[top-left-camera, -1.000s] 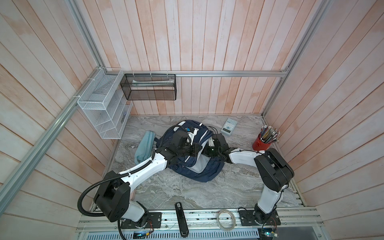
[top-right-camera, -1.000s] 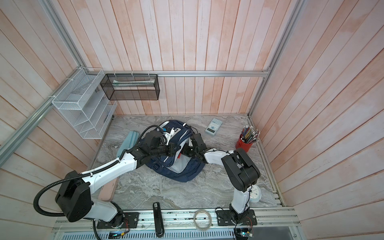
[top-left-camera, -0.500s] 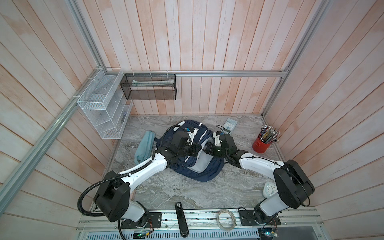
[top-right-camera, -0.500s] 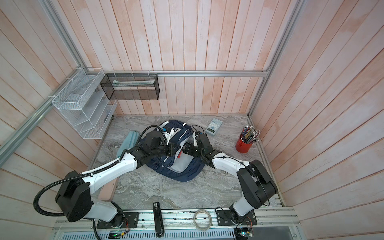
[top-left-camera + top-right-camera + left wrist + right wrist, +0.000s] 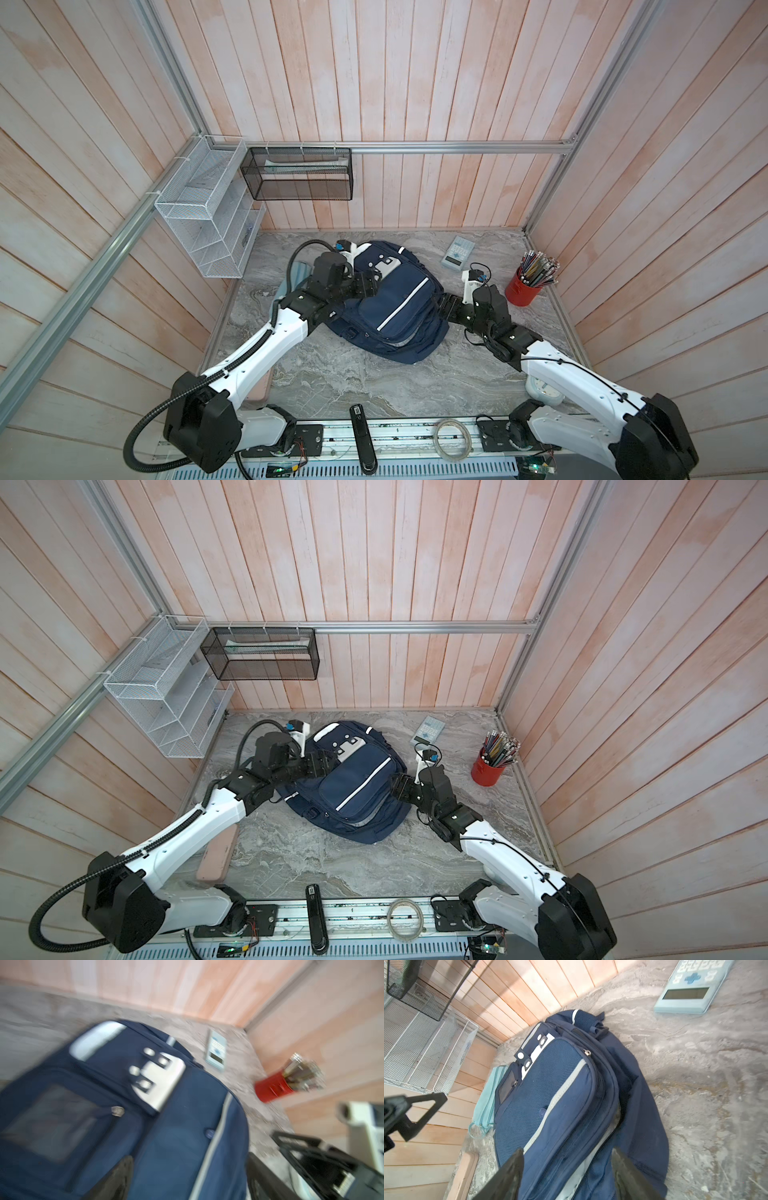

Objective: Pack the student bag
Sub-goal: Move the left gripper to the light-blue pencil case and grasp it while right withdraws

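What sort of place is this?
Likely a robot test booth staged as a study desk: two arms flank a student bag, with a calculator, a red pencil cup and wall-hung wire organizers.

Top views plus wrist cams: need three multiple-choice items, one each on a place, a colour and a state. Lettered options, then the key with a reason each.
1. Where does the calculator lie?
A. on the table, beside the student bag, near the back wall
B. on top of the bag
C. hanging on the wall

2. What colour is the cup holding the pencils?
A. blue
B. red
C. green

3. The right gripper is:
A. shut on a pencil
B. shut on the calculator
C. open

Key:
1 A, both top views show it flat on the marble, apart from the bag.
2 B, it shows red in both top views.
3 C, the right wrist view shows its fingers wide apart.
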